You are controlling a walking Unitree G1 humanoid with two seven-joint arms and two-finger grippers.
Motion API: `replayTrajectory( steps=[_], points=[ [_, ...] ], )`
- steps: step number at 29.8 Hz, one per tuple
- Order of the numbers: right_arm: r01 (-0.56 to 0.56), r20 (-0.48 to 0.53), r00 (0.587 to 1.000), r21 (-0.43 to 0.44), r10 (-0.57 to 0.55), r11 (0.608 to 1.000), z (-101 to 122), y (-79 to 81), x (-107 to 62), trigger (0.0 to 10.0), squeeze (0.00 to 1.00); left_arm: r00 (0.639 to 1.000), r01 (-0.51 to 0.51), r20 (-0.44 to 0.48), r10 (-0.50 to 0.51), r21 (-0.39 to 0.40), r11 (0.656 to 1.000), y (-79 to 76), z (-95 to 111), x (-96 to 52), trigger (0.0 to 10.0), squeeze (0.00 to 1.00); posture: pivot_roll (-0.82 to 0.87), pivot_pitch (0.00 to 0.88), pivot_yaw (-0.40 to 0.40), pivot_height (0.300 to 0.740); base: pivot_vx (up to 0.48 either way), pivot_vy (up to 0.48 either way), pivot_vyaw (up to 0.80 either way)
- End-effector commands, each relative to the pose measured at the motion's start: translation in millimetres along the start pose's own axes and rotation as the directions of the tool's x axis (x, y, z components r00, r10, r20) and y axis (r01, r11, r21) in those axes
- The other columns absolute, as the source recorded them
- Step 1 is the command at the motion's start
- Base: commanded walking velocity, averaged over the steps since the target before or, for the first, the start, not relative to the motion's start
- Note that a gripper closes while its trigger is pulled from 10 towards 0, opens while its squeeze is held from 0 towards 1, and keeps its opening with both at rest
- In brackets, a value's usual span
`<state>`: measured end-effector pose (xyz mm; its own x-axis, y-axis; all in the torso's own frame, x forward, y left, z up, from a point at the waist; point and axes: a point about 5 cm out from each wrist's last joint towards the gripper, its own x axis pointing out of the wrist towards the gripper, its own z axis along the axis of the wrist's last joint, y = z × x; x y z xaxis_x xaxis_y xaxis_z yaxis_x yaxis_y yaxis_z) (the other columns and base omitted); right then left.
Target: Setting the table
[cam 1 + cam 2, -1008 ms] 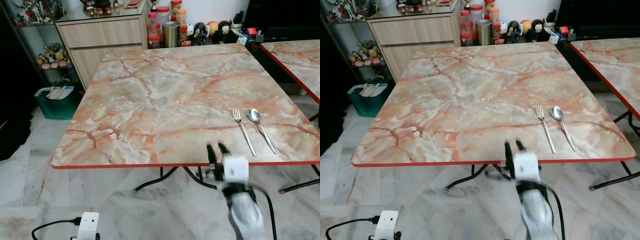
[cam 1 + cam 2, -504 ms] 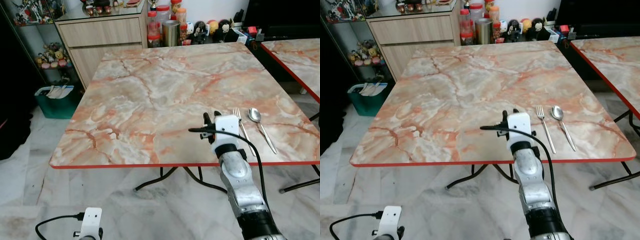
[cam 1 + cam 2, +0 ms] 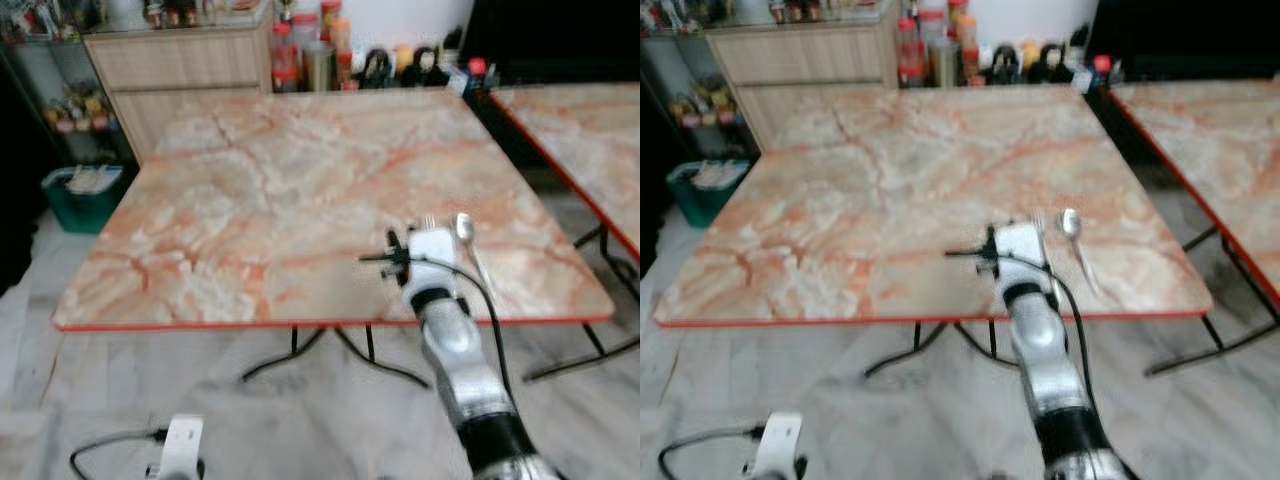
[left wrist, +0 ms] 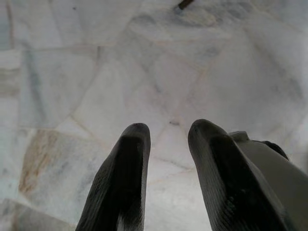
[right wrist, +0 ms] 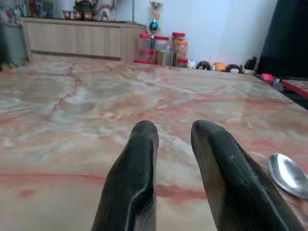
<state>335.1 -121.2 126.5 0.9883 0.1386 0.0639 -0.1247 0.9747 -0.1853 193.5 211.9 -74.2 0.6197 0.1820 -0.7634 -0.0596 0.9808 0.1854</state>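
Observation:
A fork (image 3: 1038, 218) and a spoon (image 3: 463, 228) lie side by side near the front right of the marble-patterned table (image 3: 250, 200). My right arm reaches over the table's front edge, its white wrist just left of the fork and covering part of it. The right gripper (image 5: 174, 127) hovers low over the tabletop, its fingers close together with nothing between them. The spoon's bowl (image 5: 288, 175) shows beside one finger. My left gripper (image 4: 166, 127) hangs idle over the marble floor, fingers close together and holding nothing.
A second table (image 3: 580, 130) stands close on the right. Behind the first table are a wooden cabinet (image 3: 170, 70) and a row of jars (image 3: 300, 60). A green bin (image 3: 80, 190) sits at the left. The white device with a cable (image 3: 180, 445) is my left gripper, above the floor.
My right arm rose from below the table's front edge to over the tabletop beside the fork. The head view has since shifted and blurred; fork and spoon have not moved.

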Motion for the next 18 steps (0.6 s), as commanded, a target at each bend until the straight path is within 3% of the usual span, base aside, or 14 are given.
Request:
replayTrajectory(
  steps=[1, 13, 18],
  points=[
    [0.006, -0.013, 1.000, -0.002, -0.006, 1.000, -3.1, -3.7, 0.2, 10.0, 0.00, 1.000, 0.005, -0.013, -0.006, -0.015, 1.000, -2.4, -4.1, -0.8, 10.0, 0.00, -0.07, 0.000, 0.064, 0.693, 0.000, 0.000, 0.00],
    [-0.004, -0.002, 1.000, 0.015, 0.004, 1.000, -1.1, 1.4, 2.6, 10.0, 0.00, 1.000, -0.008, -0.001, 0.008, -0.035, 0.999, 0.0, -0.4, -0.1, 10.0, 0.00, -0.06, 0.000, 0.058, 0.693, 0.000, 0.000, 0.00],
    [-0.006, -0.008, 1.000, 0.047, 0.006, 0.999, -2.0, 4.0, 2.1, 10.0, 0.00, 1.000, -0.006, -0.004, 0.005, -0.038, 0.999, -1.1, -1.0, -0.2, 10.0, 0.00, -0.06, 0.000, 0.057, 0.693, 0.270, 0.000, 0.00]
  ],
)
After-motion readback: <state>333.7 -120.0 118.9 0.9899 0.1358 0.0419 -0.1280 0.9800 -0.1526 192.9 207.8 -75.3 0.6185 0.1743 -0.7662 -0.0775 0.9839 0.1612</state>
